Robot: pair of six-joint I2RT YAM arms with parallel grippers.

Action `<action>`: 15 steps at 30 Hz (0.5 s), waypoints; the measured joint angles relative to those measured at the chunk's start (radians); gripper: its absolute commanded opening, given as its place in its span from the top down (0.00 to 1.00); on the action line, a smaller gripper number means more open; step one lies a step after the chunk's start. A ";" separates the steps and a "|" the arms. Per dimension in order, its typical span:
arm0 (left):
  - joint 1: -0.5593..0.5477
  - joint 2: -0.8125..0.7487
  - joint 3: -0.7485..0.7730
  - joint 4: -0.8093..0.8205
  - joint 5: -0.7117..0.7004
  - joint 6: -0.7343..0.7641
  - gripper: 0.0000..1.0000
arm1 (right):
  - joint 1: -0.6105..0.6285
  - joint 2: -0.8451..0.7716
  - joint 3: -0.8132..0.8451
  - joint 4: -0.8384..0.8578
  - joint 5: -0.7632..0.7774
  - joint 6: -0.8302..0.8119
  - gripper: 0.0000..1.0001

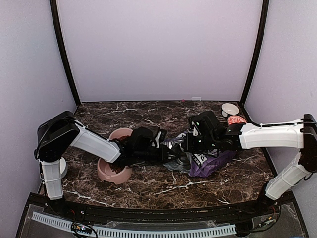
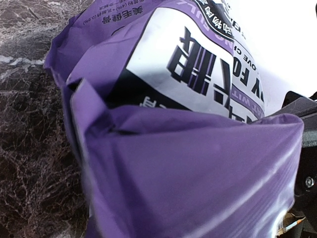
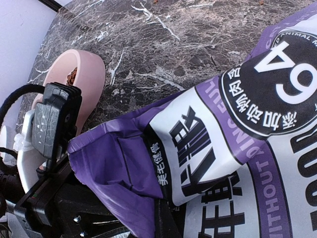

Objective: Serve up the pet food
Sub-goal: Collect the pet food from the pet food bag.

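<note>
With the left jaws at the purple bag's mouth, the right jaws were clamped shut on its film, holding it low over the desk [image 1: 163, 184]. Left of them, the pet food [image 3: 72, 76] lay in the pink bowl [image 1: 104, 173].

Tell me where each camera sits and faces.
Top external: above and behind the bases, looking down on the marble table; left arm and right arm both show.
Left wrist: on the left arm, close against the purple bag; its own fingers are not clear.
Right wrist: on the right arm, facing across the bag to the pink bowl; the left arm's wrist shows.
Shared: all three see the bag.
</note>
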 measured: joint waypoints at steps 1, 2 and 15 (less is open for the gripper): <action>0.000 0.000 -0.004 0.007 0.001 -0.001 1.00 | 0.000 0.000 0.000 0.001 0.000 0.000 1.00; 0.001 0.000 -0.007 0.012 0.001 -0.002 1.00 | 0.000 0.000 0.000 0.001 0.000 0.000 1.00; 0.008 -0.013 -0.047 0.049 0.004 -0.010 1.00 | 0.000 0.000 -0.001 0.002 0.000 0.004 1.00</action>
